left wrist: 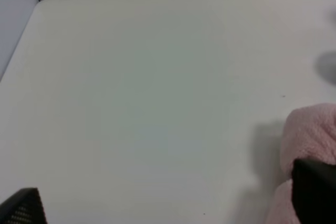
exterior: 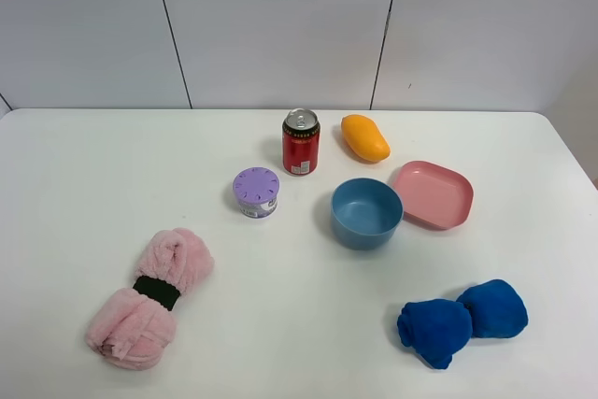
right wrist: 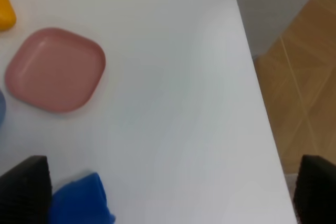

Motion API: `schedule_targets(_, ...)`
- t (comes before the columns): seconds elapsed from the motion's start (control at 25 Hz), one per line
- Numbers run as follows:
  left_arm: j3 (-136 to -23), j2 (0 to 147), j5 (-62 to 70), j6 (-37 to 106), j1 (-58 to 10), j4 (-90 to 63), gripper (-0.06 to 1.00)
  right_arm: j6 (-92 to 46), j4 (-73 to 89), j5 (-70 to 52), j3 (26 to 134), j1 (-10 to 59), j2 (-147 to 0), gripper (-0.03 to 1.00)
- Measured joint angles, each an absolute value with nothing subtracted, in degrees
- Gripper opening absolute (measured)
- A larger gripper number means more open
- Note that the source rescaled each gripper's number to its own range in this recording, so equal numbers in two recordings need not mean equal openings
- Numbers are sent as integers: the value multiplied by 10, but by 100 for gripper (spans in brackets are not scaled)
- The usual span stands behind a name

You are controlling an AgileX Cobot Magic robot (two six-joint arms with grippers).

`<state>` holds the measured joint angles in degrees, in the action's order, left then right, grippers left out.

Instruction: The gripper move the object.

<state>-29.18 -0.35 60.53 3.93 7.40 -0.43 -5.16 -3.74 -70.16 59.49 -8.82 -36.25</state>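
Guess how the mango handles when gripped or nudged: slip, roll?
The mango looks smooth and glossy, so the jaws may slip on it unless they close across its narrow middle. Its rounded oval shape, lying on its side on the table, would probably rock or roll if pushed from the side. The red can stands close by, so a roll that way might hit it.

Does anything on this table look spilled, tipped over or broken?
Nothing stands out. The can stands upright, the bowl and plate sit flat and look empty, and the mango lies whole behind them.
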Motion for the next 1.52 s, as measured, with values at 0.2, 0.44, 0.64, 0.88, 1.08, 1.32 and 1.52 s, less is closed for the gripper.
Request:
schedule_targets(0.2,-292,-4,605,39,74,-4,100,-51,-4,-704,463,-88,-217,78)
schedule_targets(0.44,-292,-4,605,39,74,-4,100,-48,38,-656,363,-86,-74,78)
schedule_targets(0.64,-292,-4,605,39,74,-4,100,-48,39,-618,324,-69,-36,78)
schedule_targets(0.88,-292,-4,605,39,74,-4,100,-50,36,-612,291,-35,-33,78)
schedule_targets(1.08,-292,-4,605,39,74,-4,100,-31,8,-613,291,-30,-33,78)
schedule_targets(1.32,-292,-4,605,39,74,-4,100,16,-30,-613,287,-30,-33,78)
schedule_targets(1.52,-292,-4,605,39,74,-4,100,17,-30,-613,287,-30,-33,78)
